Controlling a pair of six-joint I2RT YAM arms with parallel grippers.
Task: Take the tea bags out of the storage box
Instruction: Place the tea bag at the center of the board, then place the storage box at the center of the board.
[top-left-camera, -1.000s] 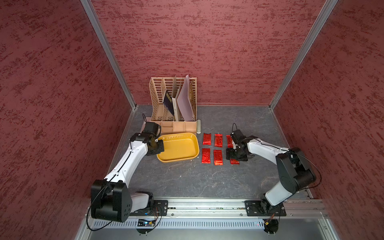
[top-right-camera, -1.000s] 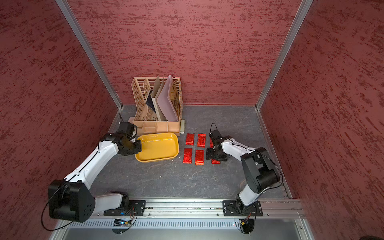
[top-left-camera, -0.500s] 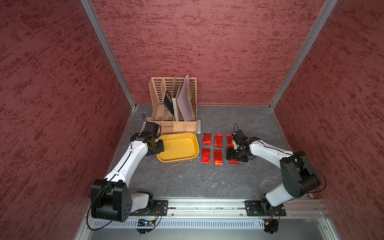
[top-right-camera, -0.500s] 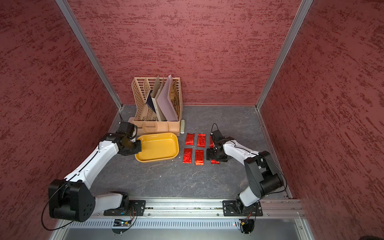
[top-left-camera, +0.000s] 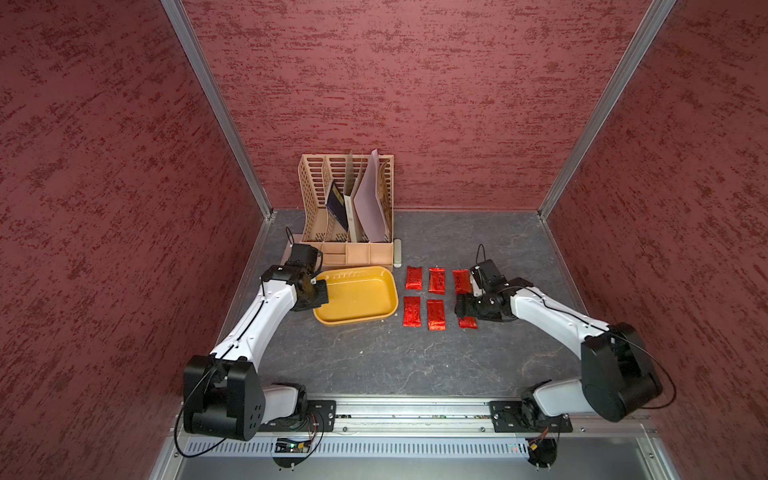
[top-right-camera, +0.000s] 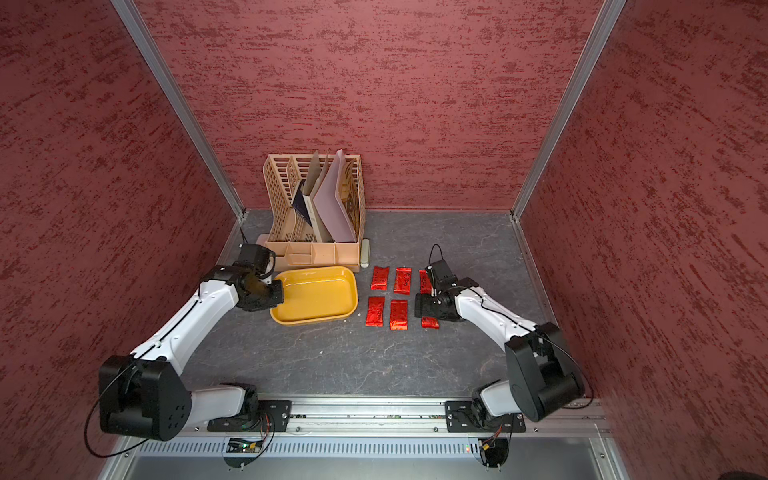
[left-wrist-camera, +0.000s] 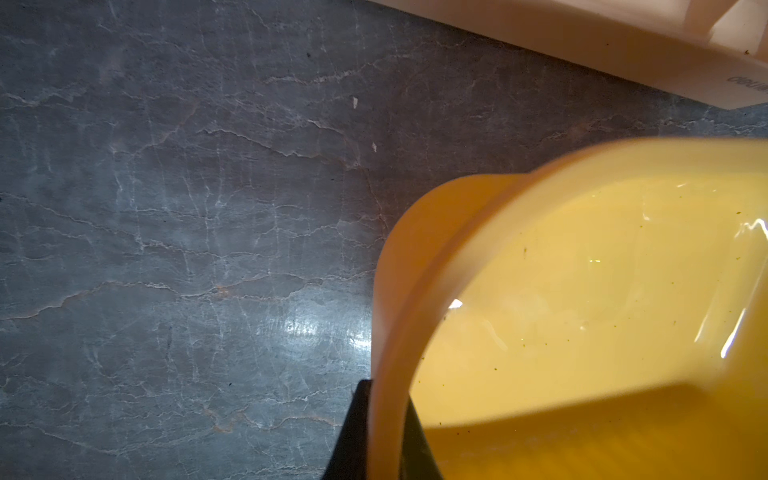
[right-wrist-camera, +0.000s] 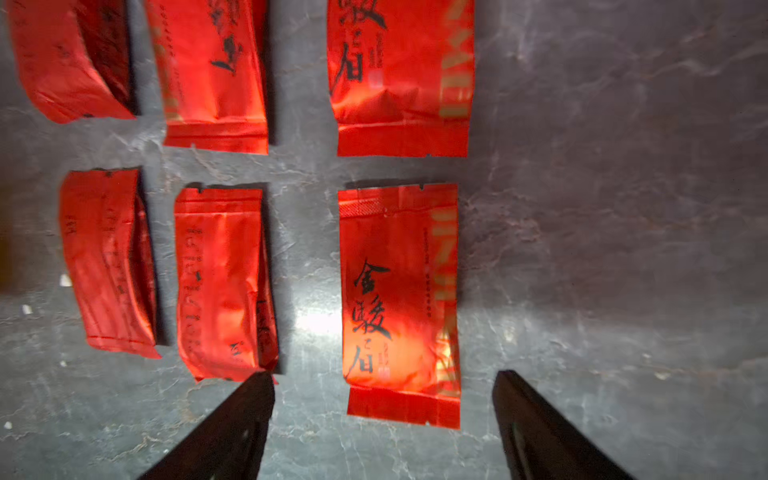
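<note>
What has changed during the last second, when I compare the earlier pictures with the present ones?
The right arm's elbow has sunk back toward the front rail. The right gripper stays open over the end tea bag, which lies free on the table. Unchanged: six tea bags in two rows beside the empty storage box, and the left gripper shut on its rim.

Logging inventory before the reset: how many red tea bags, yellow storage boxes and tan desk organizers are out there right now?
tea bags: 6
storage box: 1
desk organizer: 1
Total: 8
</note>
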